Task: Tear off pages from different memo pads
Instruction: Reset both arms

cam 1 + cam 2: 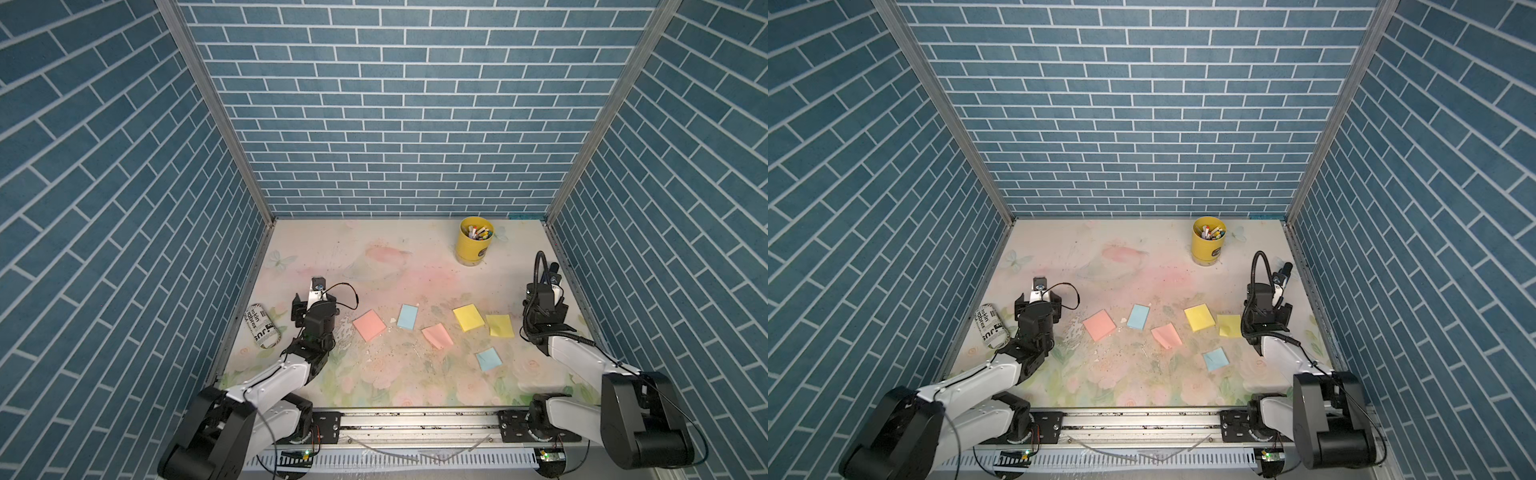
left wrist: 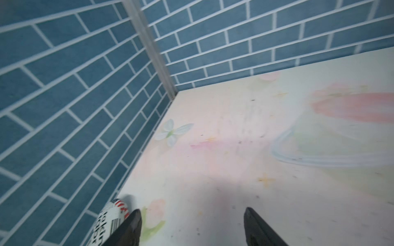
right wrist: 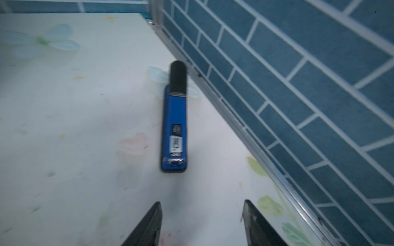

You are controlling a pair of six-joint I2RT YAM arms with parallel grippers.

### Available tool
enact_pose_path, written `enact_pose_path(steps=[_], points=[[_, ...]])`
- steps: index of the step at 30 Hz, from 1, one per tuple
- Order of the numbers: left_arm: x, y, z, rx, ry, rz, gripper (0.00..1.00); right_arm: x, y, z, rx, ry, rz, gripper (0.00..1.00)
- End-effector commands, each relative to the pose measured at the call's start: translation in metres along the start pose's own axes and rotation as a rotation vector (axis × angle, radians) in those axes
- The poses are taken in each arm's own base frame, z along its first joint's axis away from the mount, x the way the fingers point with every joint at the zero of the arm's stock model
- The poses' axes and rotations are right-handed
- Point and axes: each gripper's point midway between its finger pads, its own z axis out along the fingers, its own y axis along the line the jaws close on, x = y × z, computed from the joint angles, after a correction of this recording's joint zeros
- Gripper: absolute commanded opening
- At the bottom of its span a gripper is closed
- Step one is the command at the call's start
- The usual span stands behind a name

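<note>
Three memo pads lie in a row mid-table in both top views: salmon pink (image 1: 369,325) (image 1: 1099,325), light blue (image 1: 407,316) (image 1: 1138,316) and yellow (image 1: 468,317) (image 1: 1200,317). Loose pages rest near them: a creased pink one (image 1: 437,336), a yellow one (image 1: 500,325) and a blue one (image 1: 489,359). My left gripper (image 1: 314,302) (image 2: 191,225) hovers left of the pink pad, open and empty, facing the back-left corner. By the right wall, just right of the yellow page, my right gripper (image 1: 546,297) (image 3: 201,221) is open with nothing between its fingers.
A newsprint-patterned can (image 1: 262,328) (image 2: 110,221) lies by the left wall beside my left gripper. A blue stapler with a black handle end lies ahead of my right gripper along the right wall. A yellow cup of crayons (image 1: 475,241) stands at the back right.
</note>
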Motion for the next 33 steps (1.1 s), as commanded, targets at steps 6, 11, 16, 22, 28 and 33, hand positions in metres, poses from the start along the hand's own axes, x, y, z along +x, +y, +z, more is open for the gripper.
enact_pose_path(steps=[6,11,16,22,28,33], points=[[-0.019,-0.007,0.043,-0.016,-0.134,-0.074,0.84,-0.043,0.018,0.019,-0.081,-0.181,0.065,0.64],[-0.007,-0.017,0.056,0.135,-0.081,-0.114,0.86,-0.044,0.045,0.017,-0.27,-0.24,0.094,0.67],[-0.001,-0.021,0.06,0.174,-0.075,-0.125,0.87,-0.031,0.07,0.023,-0.383,-0.245,0.035,0.72],[0.004,-0.012,0.076,0.14,0.007,-0.161,1.0,-0.03,0.073,0.027,-0.377,-0.233,0.025,0.9],[0.004,-0.013,0.077,0.154,0.011,-0.157,0.99,-0.028,0.072,0.028,-0.374,-0.213,0.031,0.99],[0.004,-0.017,0.077,0.175,0.009,-0.149,1.0,-0.029,0.072,0.029,-0.375,-0.213,0.032,0.99]])
